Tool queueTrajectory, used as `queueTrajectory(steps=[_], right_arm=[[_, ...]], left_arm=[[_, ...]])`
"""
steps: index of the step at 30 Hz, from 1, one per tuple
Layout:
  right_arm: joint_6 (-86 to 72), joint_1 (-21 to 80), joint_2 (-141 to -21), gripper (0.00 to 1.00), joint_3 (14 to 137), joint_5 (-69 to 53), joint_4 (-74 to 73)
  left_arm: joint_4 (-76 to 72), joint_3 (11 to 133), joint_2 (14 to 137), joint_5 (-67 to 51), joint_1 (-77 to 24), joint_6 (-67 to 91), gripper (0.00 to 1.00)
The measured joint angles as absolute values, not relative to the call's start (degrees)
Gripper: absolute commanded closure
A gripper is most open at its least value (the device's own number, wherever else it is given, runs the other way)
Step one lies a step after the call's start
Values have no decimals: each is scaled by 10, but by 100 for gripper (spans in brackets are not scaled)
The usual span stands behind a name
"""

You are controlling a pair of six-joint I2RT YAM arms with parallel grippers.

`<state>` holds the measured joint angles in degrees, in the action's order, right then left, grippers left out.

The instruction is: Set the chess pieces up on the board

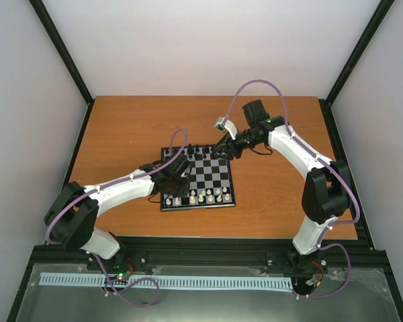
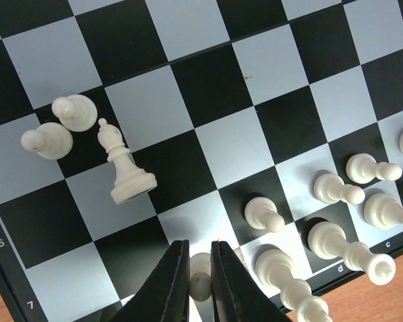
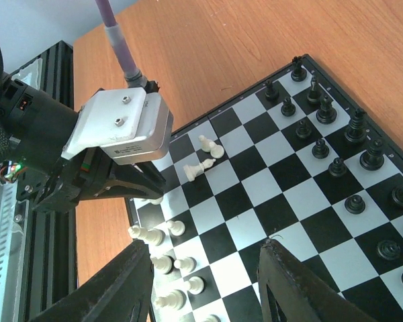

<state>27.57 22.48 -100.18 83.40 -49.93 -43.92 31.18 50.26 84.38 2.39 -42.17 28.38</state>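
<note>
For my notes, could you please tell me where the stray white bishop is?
The white bishop sits left of centre in the left wrist view, just right of two white pawns.

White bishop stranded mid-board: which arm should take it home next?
Probably left. The right gripper hangs open and empty over the board, but the bishop lies nearer the left gripper, which is shut on a white pawn near the board's edge.

rank numbers: "6" and "7", pale print on the thin black rim of the small black-and-silver checkered chessboard (image 2: 15,274), left edge in the left wrist view
file letters: "d" and "c", same pale print, same rim, lower right edge
</note>
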Motion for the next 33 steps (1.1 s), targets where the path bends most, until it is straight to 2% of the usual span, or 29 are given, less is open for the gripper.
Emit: queueTrajectory(steps=[19,26,33], right_arm=[[283,225,-1014,57,834,-499,-442],[286,225,-1018,57,834,-500,-444],[288,225,-1021,57,834,-500,-448]], left_arm=[[310,529,898,29,-422,276,87],[310,531,907,31,-422,271,76],[321,542,906,32,-422,269,72]])
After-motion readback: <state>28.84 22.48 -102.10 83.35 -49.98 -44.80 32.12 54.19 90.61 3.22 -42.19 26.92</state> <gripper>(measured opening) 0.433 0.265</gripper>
